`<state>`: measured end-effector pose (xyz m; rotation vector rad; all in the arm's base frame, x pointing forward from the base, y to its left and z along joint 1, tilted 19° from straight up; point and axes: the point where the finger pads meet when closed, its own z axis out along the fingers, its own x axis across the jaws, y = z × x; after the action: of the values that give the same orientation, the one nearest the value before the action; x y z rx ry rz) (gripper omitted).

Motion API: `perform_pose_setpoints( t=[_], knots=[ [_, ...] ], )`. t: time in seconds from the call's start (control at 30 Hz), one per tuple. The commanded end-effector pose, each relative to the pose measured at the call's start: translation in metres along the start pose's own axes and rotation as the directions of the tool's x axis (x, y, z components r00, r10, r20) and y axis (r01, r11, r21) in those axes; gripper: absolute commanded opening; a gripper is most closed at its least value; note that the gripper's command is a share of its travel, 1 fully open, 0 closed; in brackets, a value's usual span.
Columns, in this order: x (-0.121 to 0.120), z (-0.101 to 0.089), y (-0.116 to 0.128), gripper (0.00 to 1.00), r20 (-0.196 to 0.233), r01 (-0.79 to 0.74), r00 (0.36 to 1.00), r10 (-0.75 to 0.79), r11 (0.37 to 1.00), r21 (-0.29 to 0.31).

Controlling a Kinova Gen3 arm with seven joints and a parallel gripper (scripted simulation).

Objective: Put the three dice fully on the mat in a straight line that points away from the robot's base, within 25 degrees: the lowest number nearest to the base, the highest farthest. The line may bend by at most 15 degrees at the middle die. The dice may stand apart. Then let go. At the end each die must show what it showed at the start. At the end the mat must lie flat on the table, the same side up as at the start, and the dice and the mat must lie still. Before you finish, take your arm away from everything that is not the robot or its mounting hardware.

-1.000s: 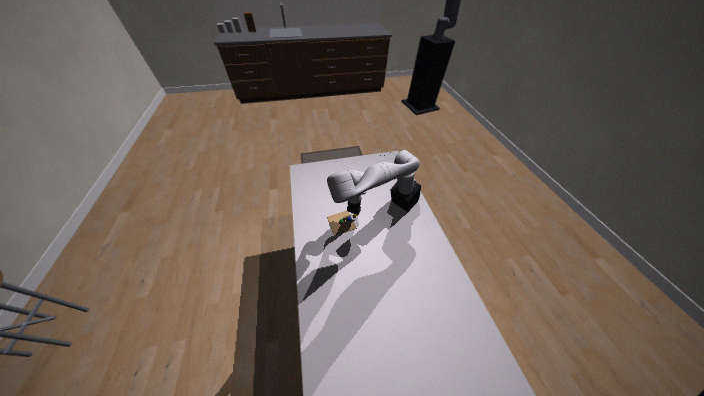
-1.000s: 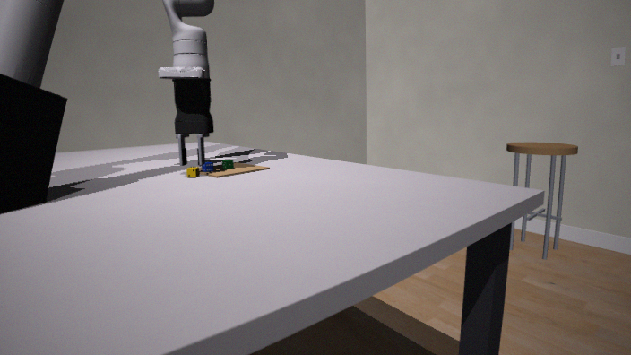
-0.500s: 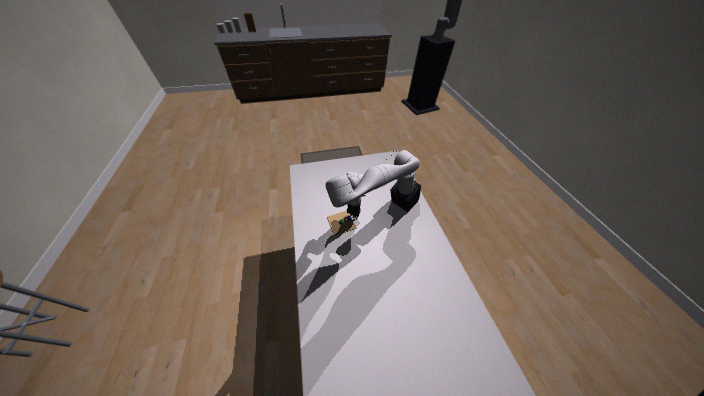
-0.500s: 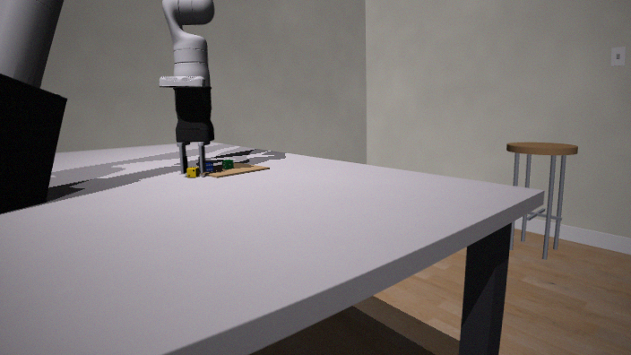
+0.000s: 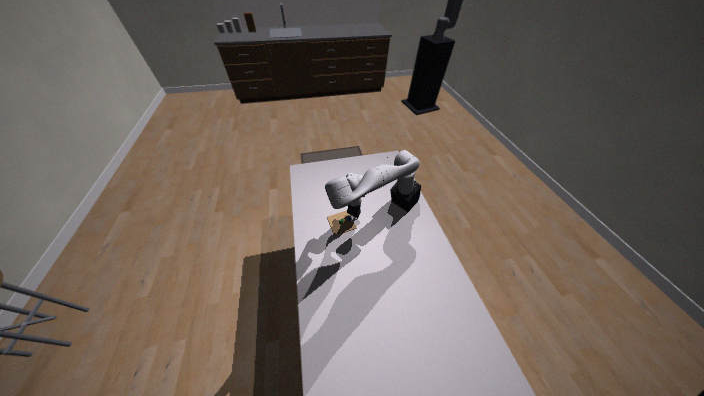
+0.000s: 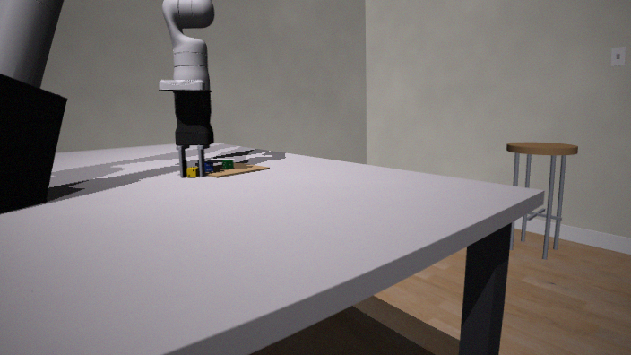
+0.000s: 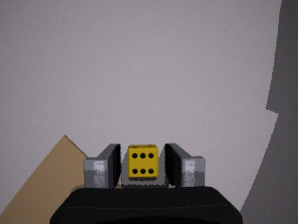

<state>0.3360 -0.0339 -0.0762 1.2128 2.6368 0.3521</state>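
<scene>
The gripper [image 7: 141,169] points straight down with its fingers apart, one on each side of the yellow die [image 7: 143,161], and a thin gap shows on both sides, so nothing is clamped yet. In the exterior view the fingertips reach nearly to the worktop [image 6: 325,220], and the yellow die [image 6: 191,172] sits between them showing six pips on top. It appears to rest on the bare worktop just off the near edge of the tan mat [image 6: 241,169]. The blue die [image 6: 208,165] and the green die [image 6: 227,163] lie beyond it on or at the mat, roughly in a row; their numbers cannot be read.

The main risk, as I judge it, is an uneven closing: if one finger meets the yellow die first, it could push or tip it and change the face shown. A loose hold could let the die swing or drop on the way. Setting it down near the others could knock the blue die or catch the mat's edge and lift it. Where a six belongs also depends on the other two numbers.

The worktop is a long pale grey slab crossed by the arm's dark shadows. Around it are a wood floor [image 5: 181,189], plain walls, a dark cabinet [image 5: 303,62] with a sink, a round stool [image 6: 541,149], and a second arm [image 5: 456,2] on a black pedestal.
</scene>
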Motion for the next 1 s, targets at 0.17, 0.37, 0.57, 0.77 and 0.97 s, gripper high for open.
perform_pose_setpoints(
  t=[0.17, 0.37, 0.57, 0.77, 0.97],
  knots=[
    [-0.0002, -0.0003, 0.0000, 0.70, 0.001, 0.000, 1.000, 0.000, 1.000, 0.000],
    [-0.0002, -0.0003, 0.0000, 0.70, 0.001, 0.000, 1.000, 0.000, 1.000, 0.000],
    [-0.0002, -0.0003, 0.0000, 0.70, 0.001, 0.000, 1.000, 0.000, 1.000, 0.000],
    [-0.0002, -0.0003, 0.0000, 0.70, 0.001, 0.000, 1.000, 0.000, 1.000, 0.000],
    [-0.0002, -0.0003, 0.0000, 0.40, 0.001, 0.000, 1.000, 0.000, 1.000, 0.000]
  ],
)
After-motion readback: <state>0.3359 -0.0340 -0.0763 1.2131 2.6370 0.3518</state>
